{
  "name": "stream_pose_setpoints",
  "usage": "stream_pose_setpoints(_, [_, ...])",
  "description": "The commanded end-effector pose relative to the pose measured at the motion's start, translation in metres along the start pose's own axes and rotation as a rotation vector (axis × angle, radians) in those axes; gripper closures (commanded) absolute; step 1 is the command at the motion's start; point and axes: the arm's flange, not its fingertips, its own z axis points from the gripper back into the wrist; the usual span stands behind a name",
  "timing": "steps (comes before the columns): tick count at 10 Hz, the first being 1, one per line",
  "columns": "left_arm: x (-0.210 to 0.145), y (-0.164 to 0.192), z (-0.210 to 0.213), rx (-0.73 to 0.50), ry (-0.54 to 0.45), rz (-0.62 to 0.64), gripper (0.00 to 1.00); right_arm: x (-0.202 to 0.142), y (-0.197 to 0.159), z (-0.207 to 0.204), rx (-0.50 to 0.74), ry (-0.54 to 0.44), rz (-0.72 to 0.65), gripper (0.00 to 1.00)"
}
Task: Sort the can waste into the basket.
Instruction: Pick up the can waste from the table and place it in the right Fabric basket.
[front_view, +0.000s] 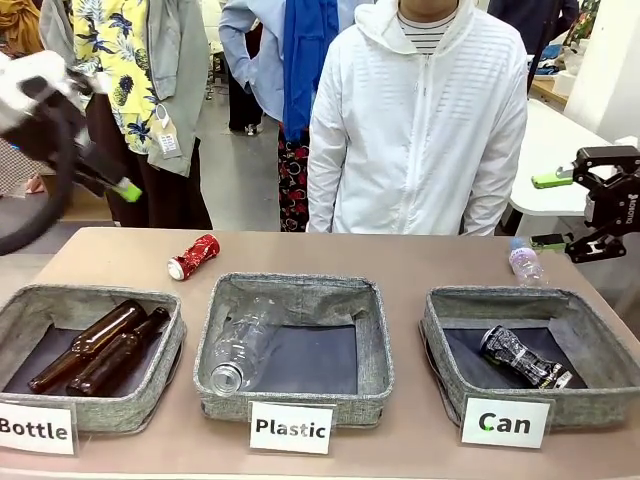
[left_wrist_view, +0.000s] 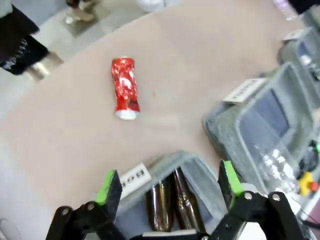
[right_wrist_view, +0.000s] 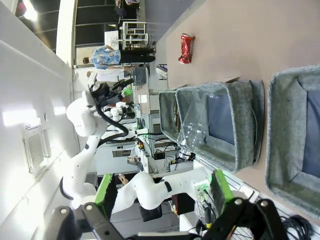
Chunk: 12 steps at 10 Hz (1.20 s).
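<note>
A dented red can (front_view: 193, 256) lies on the table behind the gap between the "Bottle" and "Plastic" baskets. A black patterned can (front_view: 524, 357) lies inside the grey basket (front_view: 505, 294) marked "Can" at the right. My left gripper (front_view: 128, 189) hangs high at the far left, open and holding nothing. In the left wrist view it (left_wrist_view: 169, 182) hovers over the "Bottle" basket, with the red can (left_wrist_view: 125, 87) on the table well beyond its fingertips. My right gripper (front_view: 552, 211) is open in the air above the Can basket's far right corner. From the right wrist, that gripper (right_wrist_view: 162, 187) stands open, and the red can (right_wrist_view: 186, 48) lies far off.
The "Bottle" basket (front_view: 170, 350) holds two brown glass bottles (front_view: 100, 347). The "Plastic" basket (front_view: 372, 345) holds a clear bottle (front_view: 240, 355). Another clear plastic bottle (front_view: 524, 262) lies on the table behind the Can basket. A person in a white jacket (front_view: 420, 120) stands at the far edge.
</note>
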Motion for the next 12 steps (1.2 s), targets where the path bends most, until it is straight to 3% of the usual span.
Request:
stream_pose_setpoints(1, [0.019,0.004,-0.037,0.070,0.040,0.044,0.00,0.000,0.001,0.003,-0.002,0.006,0.023,0.00])
stream_pose_setpoints(2, [0.022,0.008,-0.051,0.077,0.085,0.053,0.00,0.000,0.001,0.003,-0.002,0.006,0.023,0.00])
stream_pose_setpoints(3, [0.010,-0.001,-0.029,0.028,0.011,0.009,0.00,0.000,0.001,0.003,-0.002,0.006,0.023,0.00])
stream_pose_setpoints(6, [0.010,-0.001,-0.029,0.028,0.011,0.009,0.00,0.000,0.001,0.003,-0.002,0.006,0.023,0.00])
stream_pose_setpoints(7, [0.017,-0.001,-0.040,0.049,0.027,0.021,0.00,0.000,0.001,0.003,-0.002,0.006,0.023,0.00])
stream_pose_setpoints(8, [0.028,0.016,-0.038,0.058,-0.027,0.099,0.00,0.000,0.001,0.003,-0.002,0.006,0.023,0.00])
stream_pose_setpoints(10, [0.074,0.039,-0.089,0.078,0.104,0.042,0.00,0.000,0.001,0.003,-0.002,0.006,0.023,0.00])
stream_pose_setpoints(12, [0.093,0.056,-0.139,0.045,0.187,-0.012,0.00,0.000,0.001,0.003,-0.002,0.006,0.023,0.00])
